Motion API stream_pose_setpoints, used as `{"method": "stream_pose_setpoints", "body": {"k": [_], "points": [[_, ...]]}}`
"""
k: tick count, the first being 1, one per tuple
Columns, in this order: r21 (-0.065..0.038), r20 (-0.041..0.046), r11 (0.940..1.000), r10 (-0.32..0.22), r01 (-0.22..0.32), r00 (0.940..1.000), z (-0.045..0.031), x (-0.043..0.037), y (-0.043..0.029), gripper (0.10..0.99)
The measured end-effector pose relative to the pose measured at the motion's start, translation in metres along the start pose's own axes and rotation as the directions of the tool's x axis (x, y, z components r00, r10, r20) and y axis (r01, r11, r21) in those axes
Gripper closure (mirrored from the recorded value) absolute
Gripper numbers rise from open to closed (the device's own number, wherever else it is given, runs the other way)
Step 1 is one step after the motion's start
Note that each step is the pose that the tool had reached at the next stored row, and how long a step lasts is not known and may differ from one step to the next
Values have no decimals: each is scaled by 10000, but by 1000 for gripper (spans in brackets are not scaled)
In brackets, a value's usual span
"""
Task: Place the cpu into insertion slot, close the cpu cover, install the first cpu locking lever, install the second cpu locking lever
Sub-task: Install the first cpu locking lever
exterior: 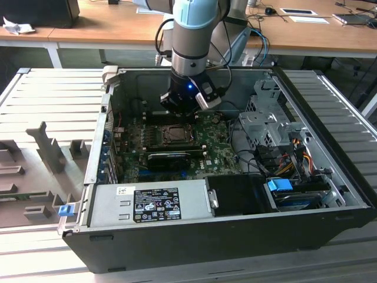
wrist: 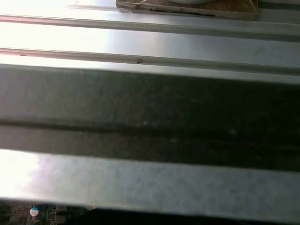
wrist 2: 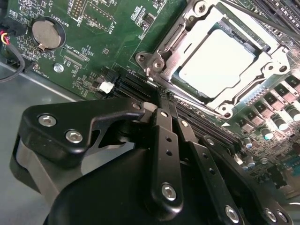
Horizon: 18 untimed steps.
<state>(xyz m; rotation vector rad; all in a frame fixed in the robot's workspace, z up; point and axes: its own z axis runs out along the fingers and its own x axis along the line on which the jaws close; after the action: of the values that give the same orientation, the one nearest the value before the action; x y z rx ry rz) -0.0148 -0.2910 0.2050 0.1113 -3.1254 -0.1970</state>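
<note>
Gripper closed, fingers pressed together, nothing between them; tips just short of the near corner of the insertion slot. Cpu seated in slot just beyond the tips, top bright, cpu cover lying flat around it. Thin lever rod running along the near socket edge, closest to the tips. Black memory slots crowding that edge; more memory slots beyond

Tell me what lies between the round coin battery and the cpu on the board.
In the second wrist view, green board with small parts lies between the battery and the cpu.
</note>
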Motion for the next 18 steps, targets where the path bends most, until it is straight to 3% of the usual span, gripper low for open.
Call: {"method": "stream_pose_setpoints", "body": {"k": [18], "points": [[-9,-6,10000,0,0,10000,39,-4,-60,980]]}}
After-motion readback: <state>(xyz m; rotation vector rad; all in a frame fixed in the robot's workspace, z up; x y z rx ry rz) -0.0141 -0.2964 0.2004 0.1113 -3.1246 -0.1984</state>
